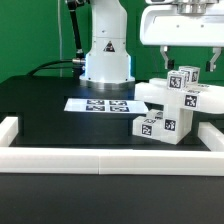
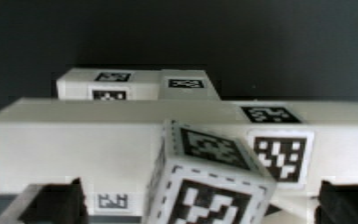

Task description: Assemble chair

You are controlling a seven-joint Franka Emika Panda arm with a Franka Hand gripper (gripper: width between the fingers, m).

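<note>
The chair's white tagged pieces lie in a cluster at the exterior view's right: a long bar, a tagged block in front and more pieces behind. A small tagged piece leans tilted on top of them. My gripper hangs right above it, open, with a finger on each side. In the wrist view the tilted piece stands between my gripper's dark fingers, with a gap to each. Behind it lie a broad white slab and a farther block.
The marker board lies flat on the black table in front of the arm's base. A low white border rail runs along the front and both sides.
</note>
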